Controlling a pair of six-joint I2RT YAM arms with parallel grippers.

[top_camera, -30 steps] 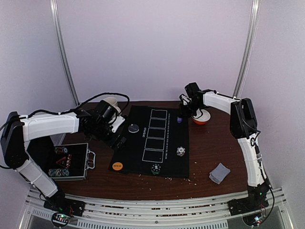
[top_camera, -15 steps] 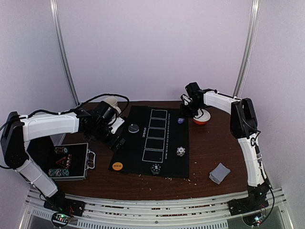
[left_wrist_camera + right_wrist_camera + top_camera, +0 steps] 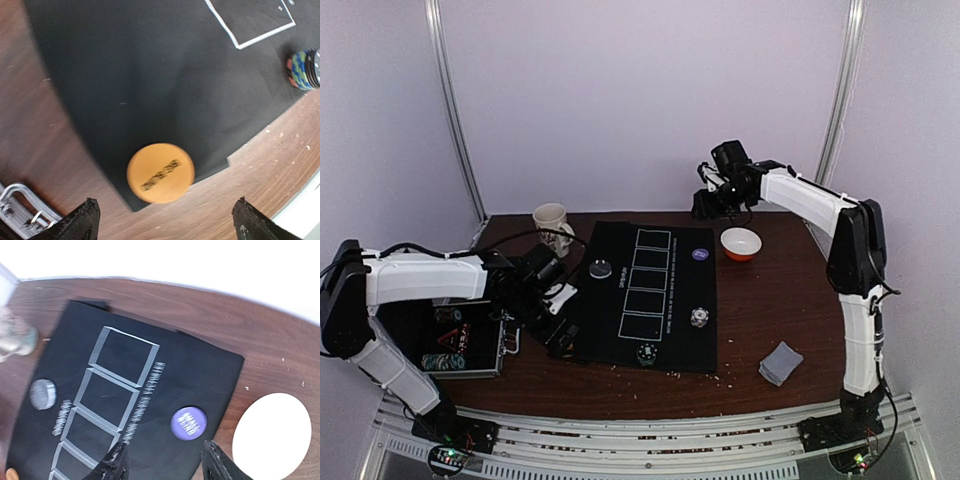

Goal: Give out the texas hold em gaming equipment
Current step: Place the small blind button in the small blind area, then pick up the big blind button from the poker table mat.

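A black mat (image 3: 670, 340) with white card outlines lies mid-table. An orange button disc (image 3: 160, 173) lies on its near left corner. My left gripper (image 3: 560, 328) hovers over it, open and empty (image 3: 165, 225), and hides the disc from the top view. A blue button disc (image 3: 699, 254) lies on the mat's far right part, also in the right wrist view (image 3: 189, 423). My right gripper (image 3: 708, 205) is raised above the back of the table, open and empty (image 3: 165, 467). A grey-topped disc (image 3: 600, 267), two chip stacks (image 3: 699, 317) (image 3: 647, 352) and a grey card deck (image 3: 780, 362) lie still.
A red-and-white bowl (image 3: 741, 243) stands right of the mat, next to the blue disc. A white patterned mug (image 3: 552, 222) stands at the back left. An open metal chip case (image 3: 460, 338) sits at the near left, close to my left arm.
My left gripper moved toward the near edge, down over the orange disc. My right gripper rose up and back, away from the bowl and the blue disc.
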